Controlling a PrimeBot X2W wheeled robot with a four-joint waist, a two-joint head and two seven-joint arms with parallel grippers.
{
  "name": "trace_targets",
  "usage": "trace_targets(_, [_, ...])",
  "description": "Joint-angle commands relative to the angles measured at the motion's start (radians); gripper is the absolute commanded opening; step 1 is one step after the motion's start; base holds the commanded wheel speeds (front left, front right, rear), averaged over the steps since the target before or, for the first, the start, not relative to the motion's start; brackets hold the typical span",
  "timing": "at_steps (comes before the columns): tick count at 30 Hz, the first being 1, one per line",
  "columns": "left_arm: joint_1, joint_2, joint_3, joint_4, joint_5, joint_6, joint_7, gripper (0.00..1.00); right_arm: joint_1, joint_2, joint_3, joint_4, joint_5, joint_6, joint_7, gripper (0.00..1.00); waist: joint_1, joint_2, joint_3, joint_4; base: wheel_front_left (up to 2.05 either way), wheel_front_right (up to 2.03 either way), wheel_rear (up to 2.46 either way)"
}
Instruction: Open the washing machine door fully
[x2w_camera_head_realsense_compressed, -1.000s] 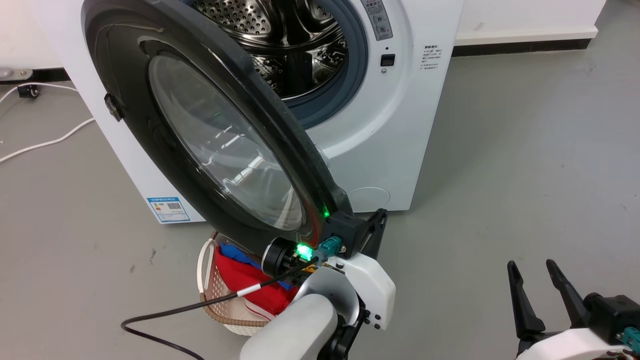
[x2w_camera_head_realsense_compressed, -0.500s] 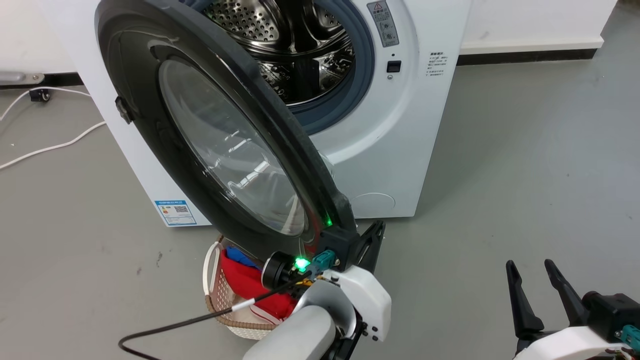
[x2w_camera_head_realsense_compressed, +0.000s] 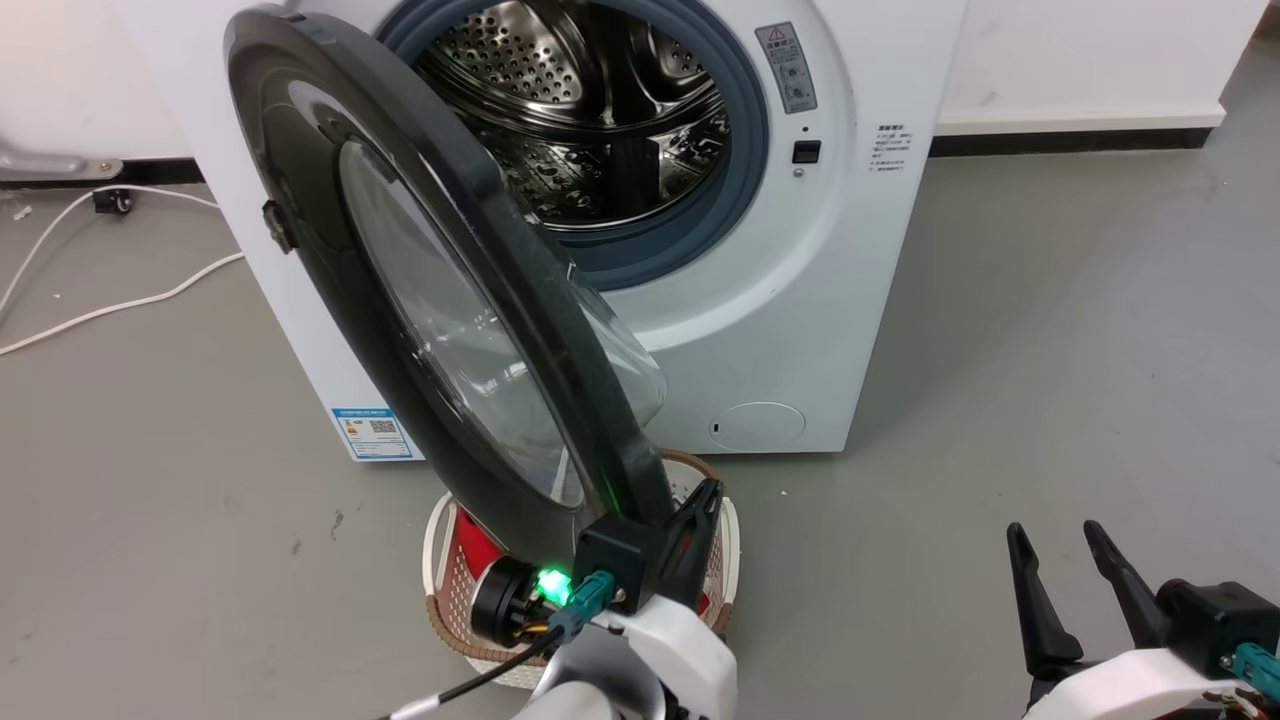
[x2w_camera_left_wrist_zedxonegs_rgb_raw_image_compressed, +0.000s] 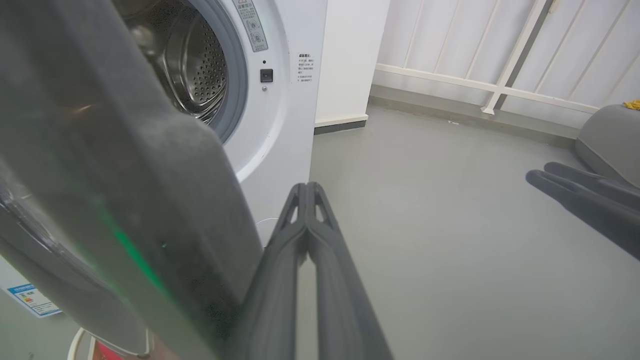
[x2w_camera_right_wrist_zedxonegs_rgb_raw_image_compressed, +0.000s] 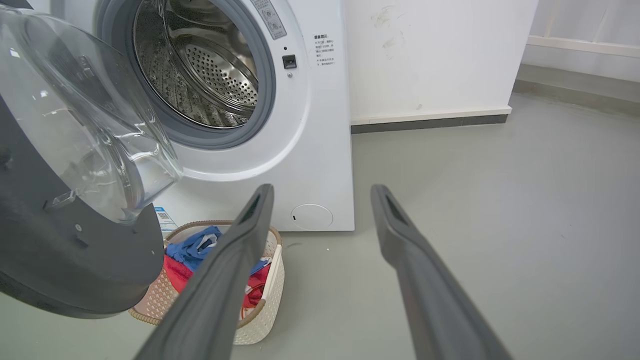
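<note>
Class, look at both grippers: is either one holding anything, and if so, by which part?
Nothing is held. The left gripper has its jaws shut and empty beside the rim of the washing machine door; the right gripper is open and empty.

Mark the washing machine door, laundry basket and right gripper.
washing machine door (x2w_camera_head_realsense_compressed: 440, 320), head view, glass centre.
laundry basket (x2w_camera_right_wrist_zedxonegs_rgb_raw_image_compressed: 267, 300), right wrist view, woven side wall.
right gripper (x2w_camera_head_realsense_compressed: 1053, 530), head view, midway between its fingertips.

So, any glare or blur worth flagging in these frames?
Head view: bright reflections streak the washing machine door glass, and a green light tints its rim. Left wrist view: the door is close and soft. Right wrist view: sharp, with highlights on the glass bowl.
</note>
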Motion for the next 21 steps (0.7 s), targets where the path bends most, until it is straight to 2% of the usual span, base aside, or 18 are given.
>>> trace_targets(1, [0.004,0.046,0.031,0.007,0.005,0.026,0.001,0.00,-0.014,0.003,0.002,0.002,-0.001,0.000,0.000,1.00,0.0000,-0.0001,-0.001,0.002,0.00,0.00,0.00])
trace_targets(7, [0.053,0.087,0.009,-0.133,0.031,0.067,0.028,0.00,-0.021,-0.001,0.005,0.014,0.006,0.000,0.001,1.00,0.0000,-0.0001,-0.007,0.034,0.00,0.00,0.00])
trace_targets(12, [0.083,0.097,-0.016,-0.241,0.040,0.091,0.058,0.00,-0.027,-0.009,0.004,0.025,0.014,0.000,-0.005,1.00,0.0000,-0.0001,-0.005,0.082,0.00,0.00,0.00])
trace_targets(21, [0.112,0.143,-0.001,-0.254,0.018,0.106,0.084,0.00,-0.037,-0.008,0.011,0.040,0.020,0.000,-0.012,1.00,0.0000,-0.0001,0.000,0.169,0.00,0.00,0.00])
